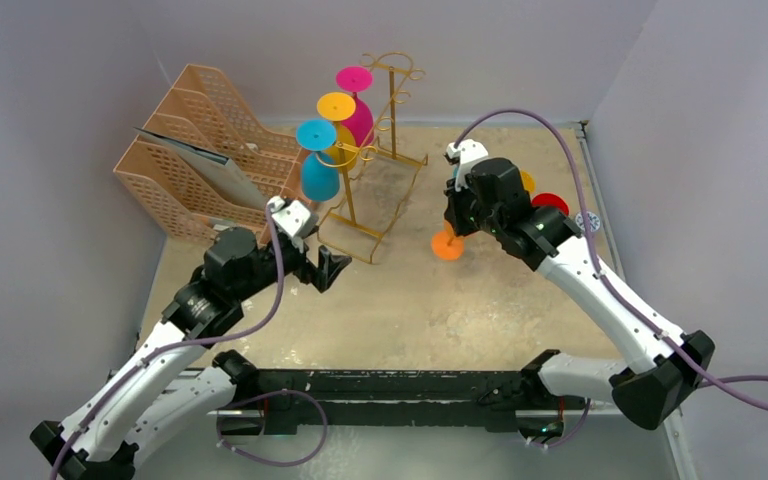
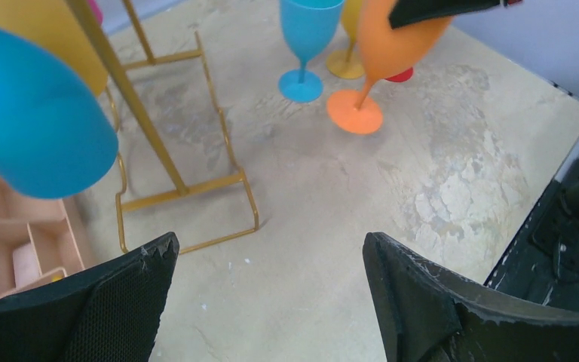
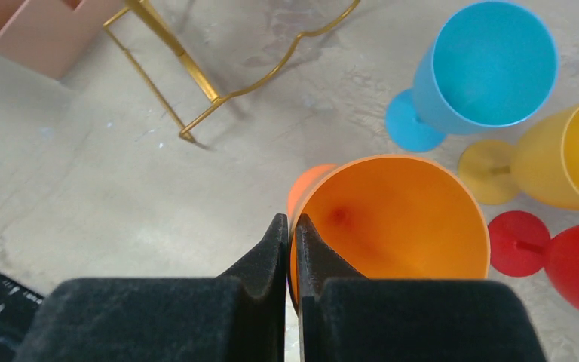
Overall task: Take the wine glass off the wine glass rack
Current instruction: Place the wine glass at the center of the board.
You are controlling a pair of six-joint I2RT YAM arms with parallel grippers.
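Note:
The gold wire wine glass rack [image 1: 396, 110] stands at the back centre, with its base [image 2: 181, 196] on the table. Three wine glasses hang upside down from it: blue [image 1: 318, 170], yellow [image 1: 337, 108] and magenta [image 1: 357, 95]. My left gripper [image 1: 325, 268] is open and holds nothing, well above the table and just in front of the rack's base, below the blue hanging glass [image 2: 30, 121]. My right gripper [image 3: 290, 222] is shut on the rim of an orange wine glass [image 3: 392, 219], one finger inside the bowl and one outside. That glass [image 1: 447, 245] is tilted, right of the rack, with its foot [image 2: 354, 111] clear of the table.
Beside the orange glass stand a blue glass [image 3: 482, 68], a yellow one [image 3: 565, 151] and a red one [image 3: 573, 264]. A peach lattice file organizer [image 1: 195, 150] fills the back left. Grey walls close the sides and back.

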